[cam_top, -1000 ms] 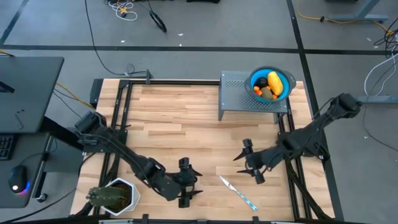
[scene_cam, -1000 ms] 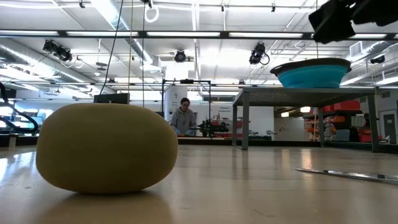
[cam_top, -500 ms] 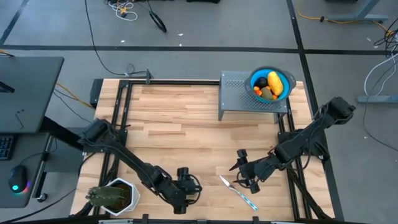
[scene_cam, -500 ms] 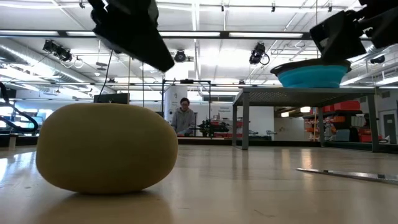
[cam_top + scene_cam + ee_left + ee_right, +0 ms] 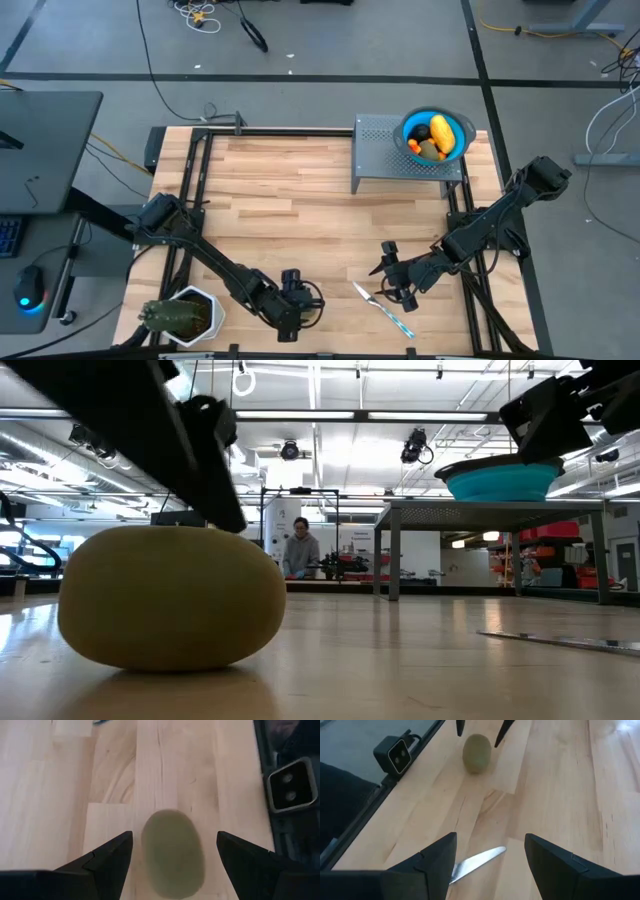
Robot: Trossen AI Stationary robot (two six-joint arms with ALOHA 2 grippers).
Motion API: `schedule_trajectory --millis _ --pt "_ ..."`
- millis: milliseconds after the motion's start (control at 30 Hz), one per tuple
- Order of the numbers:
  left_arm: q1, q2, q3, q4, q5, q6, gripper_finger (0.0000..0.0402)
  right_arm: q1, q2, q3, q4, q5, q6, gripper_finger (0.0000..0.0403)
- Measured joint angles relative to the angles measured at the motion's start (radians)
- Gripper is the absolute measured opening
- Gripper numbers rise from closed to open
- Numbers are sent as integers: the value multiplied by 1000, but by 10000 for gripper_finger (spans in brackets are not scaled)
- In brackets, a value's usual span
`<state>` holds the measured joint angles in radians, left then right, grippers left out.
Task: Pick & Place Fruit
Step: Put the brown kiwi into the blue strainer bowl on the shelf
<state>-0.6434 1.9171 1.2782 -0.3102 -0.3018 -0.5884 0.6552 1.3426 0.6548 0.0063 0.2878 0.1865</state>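
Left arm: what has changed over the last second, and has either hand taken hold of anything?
The left hand has come down, open, over the olive-brown fruit, fingers either side, not gripping. The right hand has moved toward the knife, open, empty. Fruit, knife and blue bowl stayed put.

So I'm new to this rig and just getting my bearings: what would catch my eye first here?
Probably the olive-brown fruit lying alone near the table's front edge, with the left gripper open, a finger on either side of it. Next, the blue bowl of fruit on the metal stand at the back right, and the knife under the open right gripper.
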Motion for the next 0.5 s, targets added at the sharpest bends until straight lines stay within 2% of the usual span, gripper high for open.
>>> schedule_trajectory --millis 500 --pt "3 0 -93 70 -25 -36 297 0 0 0 -8 -1 8 245"
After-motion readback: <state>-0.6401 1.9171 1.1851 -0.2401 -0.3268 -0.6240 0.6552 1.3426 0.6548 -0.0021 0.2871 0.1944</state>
